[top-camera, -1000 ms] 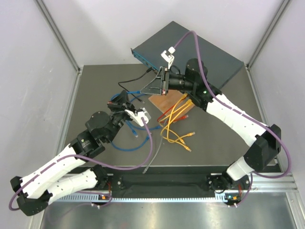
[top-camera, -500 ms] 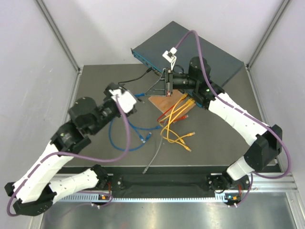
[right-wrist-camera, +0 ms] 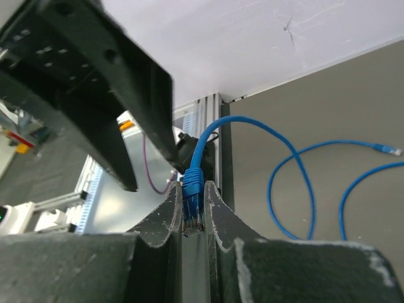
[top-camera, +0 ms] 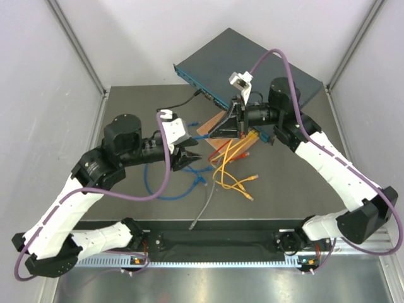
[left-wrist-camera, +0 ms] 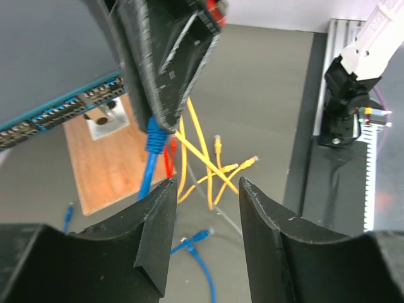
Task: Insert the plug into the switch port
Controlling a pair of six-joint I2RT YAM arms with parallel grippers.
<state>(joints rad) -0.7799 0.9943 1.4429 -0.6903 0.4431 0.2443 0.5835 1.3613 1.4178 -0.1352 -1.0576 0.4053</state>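
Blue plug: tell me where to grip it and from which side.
Pinch the ribbed boot of the blue plug across its flat sides, as the shut right gripper does. Better, I think, to come from the cable end: here the tip seems buried between the fingers, and it should stay free to face the switch.

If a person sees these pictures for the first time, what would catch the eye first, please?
First comes the right gripper, shut on a blue plug above the wooden board, close to the switch at the far edge. Next is the tangle of yellow cables in the middle of the table. The left gripper hangs open facing the right one, holding nothing.
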